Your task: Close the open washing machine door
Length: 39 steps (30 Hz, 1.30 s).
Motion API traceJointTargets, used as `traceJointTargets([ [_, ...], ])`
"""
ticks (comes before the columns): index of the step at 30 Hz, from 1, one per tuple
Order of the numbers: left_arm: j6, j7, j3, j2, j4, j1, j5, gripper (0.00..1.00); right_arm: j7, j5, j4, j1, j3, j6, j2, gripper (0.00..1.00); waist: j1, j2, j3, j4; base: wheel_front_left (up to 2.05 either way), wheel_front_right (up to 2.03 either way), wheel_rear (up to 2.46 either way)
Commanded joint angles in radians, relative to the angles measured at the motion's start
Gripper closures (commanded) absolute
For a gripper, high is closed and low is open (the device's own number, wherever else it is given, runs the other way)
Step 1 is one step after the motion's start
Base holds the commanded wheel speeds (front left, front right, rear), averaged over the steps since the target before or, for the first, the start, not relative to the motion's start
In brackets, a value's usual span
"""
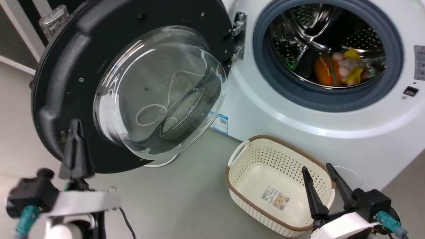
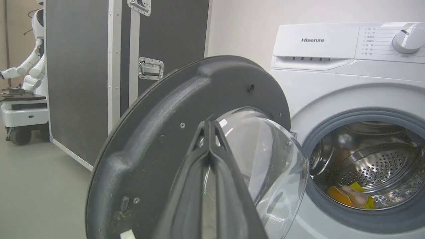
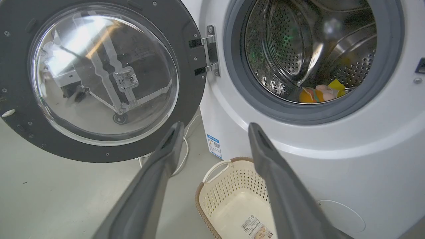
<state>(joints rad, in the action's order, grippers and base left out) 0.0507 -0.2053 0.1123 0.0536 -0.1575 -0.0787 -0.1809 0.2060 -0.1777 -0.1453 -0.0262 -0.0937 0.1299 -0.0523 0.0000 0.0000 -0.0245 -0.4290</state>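
The washing machine door (image 1: 66, 83) stands swung open to the left, its wide black rim and bulging glass bowl (image 1: 159, 93) facing me, hung on a metal hinge (image 1: 238, 31). My left gripper (image 1: 75, 124) is shut, its tips in front of the door's lower left rim; touching or not, I cannot tell. In the left wrist view the door (image 2: 159, 132) rises just beyond the closed fingers (image 2: 209, 159). My right gripper (image 1: 317, 171) is open at the lower right, over a basket. In the right wrist view its fingers (image 3: 166, 156) spread below the door (image 3: 186, 66).
The white machine (image 1: 282, 119) has an open drum (image 1: 327, 49) with colourful soft items (image 1: 335, 69) inside. A cream perforated basket (image 1: 237, 172) sits on the grey floor before it. A black flight case (image 2: 83, 66) stands behind the door. Another white robot (image 2: 23, 83) is far left.
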Motion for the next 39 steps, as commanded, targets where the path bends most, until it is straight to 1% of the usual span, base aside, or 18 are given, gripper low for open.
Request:
traceJointTargets([
  [1, 0.013, -0.012, 0.009, 0.002, -0.005, -0.023, -0.003, 1.00, 0.011, -0.006, -0.002, 0.008, 0.003, 0.001, 0.002, 0.00, 0.0000, 0.0000, -0.008, -0.007, 0.00, 0.00, 0.00],
  [2, 0.030, -0.016, 0.035, 0.013, 0.011, -0.060, -0.021, 1.00, 0.015, -0.006, 0.001, 0.014, 0.010, 0.001, 0.002, 0.00, 0.0000, 0.0000, -0.016, -0.016, 0.00, 0.00, 0.00],
  [4, 0.037, -0.018, 0.047, 0.023, 0.031, -0.079, -0.035, 1.00, 0.017, -0.006, 0.002, 0.017, 0.012, 0.001, 0.001, 0.00, 0.0000, 0.0000, -0.020, -0.020, 0.00, 0.00, 0.00],
  [6, 0.044, -0.022, 0.071, 0.058, 0.078, -0.122, -0.050, 1.00, 0.021, -0.006, 0.002, 0.022, 0.011, 0.001, 0.000, 0.00, 0.0000, 0.0000, -0.029, -0.022, 0.00, 0.00, 0.00],
  [7, 0.049, -0.004, 0.096, 0.084, 0.122, -0.172, -0.089, 1.00, 0.025, -0.007, 0.002, 0.021, 0.004, 0.001, -0.004, 0.00, 0.0000, 0.0000, -0.042, -0.019, 0.00, 0.00, 0.00],
  [8, 0.049, -0.004, 0.096, 0.084, 0.122, -0.172, -0.089, 1.00, 0.025, -0.007, 0.002, 0.021, 0.004, 0.001, -0.004, 0.00, 0.0000, 0.0000, -0.042, -0.019, 0.00, 0.00, 0.00],
  [11, 0.052, 0.055, 0.151, 0.128, 0.192, -0.254, -0.167, 1.00, 0.032, -0.014, 0.002, 0.012, 0.000, 0.001, -0.013, 0.00, 0.0000, 0.0000, -0.065, -0.012, 0.00, 0.00, 0.00],
  [14, 0.053, 0.133, 0.223, 0.162, 0.288, -0.349, -0.287, 1.00, 0.038, -0.023, -0.001, -0.004, -0.007, 0.001, -0.024, 0.00, 0.0000, 0.0000, -0.088, -0.003, 0.00, 0.00, 0.00],
  [16, 0.039, 0.199, 0.282, 0.173, 0.359, -0.412, -0.386, 1.00, 0.042, -0.025, -0.004, -0.014, -0.014, 0.001, -0.030, 0.00, 0.0000, 0.0000, -0.100, 0.004, 0.00, 0.00, 0.00],
  [18, 0.026, 0.262, 0.333, 0.197, 0.428, -0.470, -0.469, 1.00, 0.046, -0.030, -0.009, -0.025, -0.022, 0.001, -0.035, 0.00, 0.0000, 0.0000, -0.113, 0.012, 0.00, 0.00, 0.00],
  [20, 0.017, 0.329, 0.365, 0.228, 0.492, -0.513, -0.528, 1.00, 0.051, -0.037, -0.012, -0.037, -0.030, 0.001, -0.037, 0.00, 0.0000, 0.0000, -0.127, 0.020, 0.00, 0.00, 0.00],
  [23, -0.003, 0.446, 0.412, 0.250, 0.578, -0.572, -0.635, 1.00, 0.056, -0.048, -0.016, -0.049, -0.039, 0.001, -0.040, 0.00, 0.0000, 0.0000, -0.143, 0.030, 0.00, 0.00, 0.00],
  [25, -0.015, 0.508, 0.429, 0.264, 0.612, -0.590, -0.678, 1.00, 0.056, -0.052, -0.016, -0.052, -0.044, 0.001, -0.041, 0.00, 0.0000, 0.0000, -0.150, 0.041, 0.00, 0.00, 0.00],
  [27, -0.020, 0.538, 0.434, 0.289, 0.629, -0.586, -0.684, 1.00, 0.056, -0.055, -0.019, -0.057, -0.052, 0.001, -0.042, 0.00, 0.0000, 0.0000, -0.156, 0.055, 0.00, 0.00, 0.00],
  [29, -0.012, 0.572, 0.442, 0.292, 0.638, -0.576, -0.709, 1.00, 0.056, -0.056, -0.021, -0.062, -0.053, 0.001, -0.043, 0.00, 0.0000, 0.0000, -0.158, 0.067, 0.00, 0.00, 0.00],
  [34, 0.014, 0.689, 0.485, 0.271, 0.622, -0.536, -0.827, 1.00, 0.056, -0.057, -0.030, -0.060, -0.045, 0.001, -0.037, 0.00, 0.0000, 0.0000, -0.146, 0.087, 0.00, 0.00, 0.00],
  [39, 0.033, 0.840, 0.525, 0.234, 0.568, -0.459, -0.964, 1.00, 0.056, -0.061, -0.043, -0.054, -0.038, 0.001, -0.029, 0.00, 0.0000, 0.0000, -0.112, 0.102, 0.00, 0.00, 0.00],
])
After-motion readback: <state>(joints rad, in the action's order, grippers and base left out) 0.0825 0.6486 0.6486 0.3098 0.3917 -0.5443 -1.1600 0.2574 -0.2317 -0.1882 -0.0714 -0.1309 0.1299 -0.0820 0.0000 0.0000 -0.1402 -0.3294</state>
